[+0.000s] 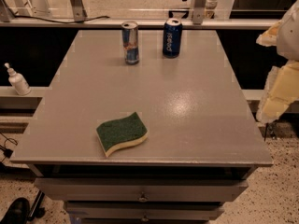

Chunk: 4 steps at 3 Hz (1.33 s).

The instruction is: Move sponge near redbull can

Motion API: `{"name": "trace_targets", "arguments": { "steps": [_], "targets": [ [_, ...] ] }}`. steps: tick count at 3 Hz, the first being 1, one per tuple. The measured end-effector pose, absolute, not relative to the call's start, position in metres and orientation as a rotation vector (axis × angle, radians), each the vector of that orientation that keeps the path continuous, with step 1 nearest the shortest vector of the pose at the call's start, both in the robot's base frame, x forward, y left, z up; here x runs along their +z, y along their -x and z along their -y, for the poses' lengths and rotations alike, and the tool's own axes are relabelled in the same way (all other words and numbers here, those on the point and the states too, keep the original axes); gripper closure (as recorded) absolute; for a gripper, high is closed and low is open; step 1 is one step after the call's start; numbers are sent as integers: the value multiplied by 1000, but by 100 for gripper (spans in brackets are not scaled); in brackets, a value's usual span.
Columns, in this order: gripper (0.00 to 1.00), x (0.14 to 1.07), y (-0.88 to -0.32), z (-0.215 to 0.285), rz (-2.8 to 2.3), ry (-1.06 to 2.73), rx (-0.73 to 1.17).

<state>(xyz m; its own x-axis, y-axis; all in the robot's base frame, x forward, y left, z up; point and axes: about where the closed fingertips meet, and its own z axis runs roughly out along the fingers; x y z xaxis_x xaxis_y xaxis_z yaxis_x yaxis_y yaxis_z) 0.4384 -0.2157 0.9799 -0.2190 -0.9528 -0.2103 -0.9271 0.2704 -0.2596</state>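
Observation:
The sponge (122, 133), dark green on top with pale yellow foam below and wavy edges, lies flat near the front left of the grey table (187, 106). The redbull can (131, 42), slim, silver and blue, stands upright at the back of the table, left of centre. My gripper (275, 69) is at the right edge of the view, beyond the table's right side and well above its top. It is open and empty, far from both the sponge and the can.
A dark blue Pepsi can (172, 38) stands upright just right of the redbull can. A white pump bottle (17, 80) sits on a ledge to the left of the table. Drawers (140, 190) run under the table's front edge.

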Motion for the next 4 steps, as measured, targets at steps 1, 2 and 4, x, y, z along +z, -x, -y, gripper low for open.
{"name": "trace_targets", "arguments": {
  "steps": [1,2,4],
  "targets": [
    [0,980,-438,216,-2221,1717,-111],
    [0,980,-440,214,-2214,1708,-96],
    [0,934,-443,176,-2084,1699,127]
  ]
}}
